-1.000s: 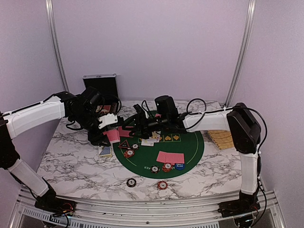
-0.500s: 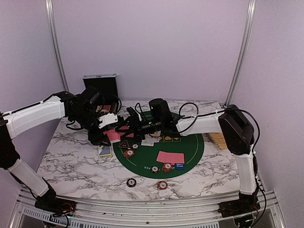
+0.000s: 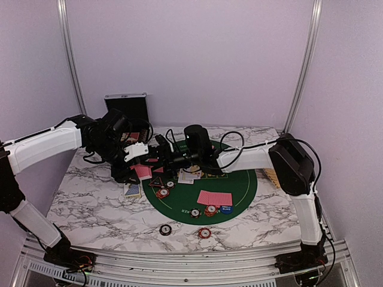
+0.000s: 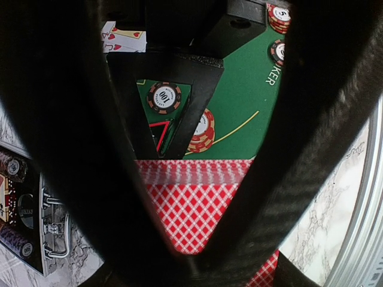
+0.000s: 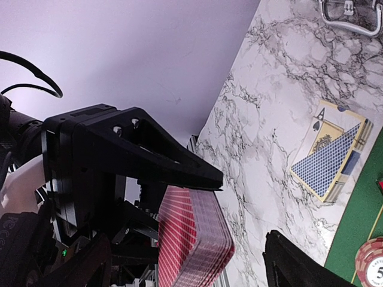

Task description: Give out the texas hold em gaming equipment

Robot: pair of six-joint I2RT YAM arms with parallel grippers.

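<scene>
In the left tool (image 3: 140,163), pink-red lattice-backed playing cards (image 4: 191,209); stacked, bowed.

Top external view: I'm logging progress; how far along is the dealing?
Done: face-down card pair, chip stack and blue disc sit on the green mat. In hand: left jaws clamp the red-backed deck; right jaws open facing it. Left: probably more hands; two chips lie off the mat.

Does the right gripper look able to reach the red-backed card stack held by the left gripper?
Probably yes: the open right gripper faces the red-backed card stack pinched in the left gripper, nothing between.
</scene>
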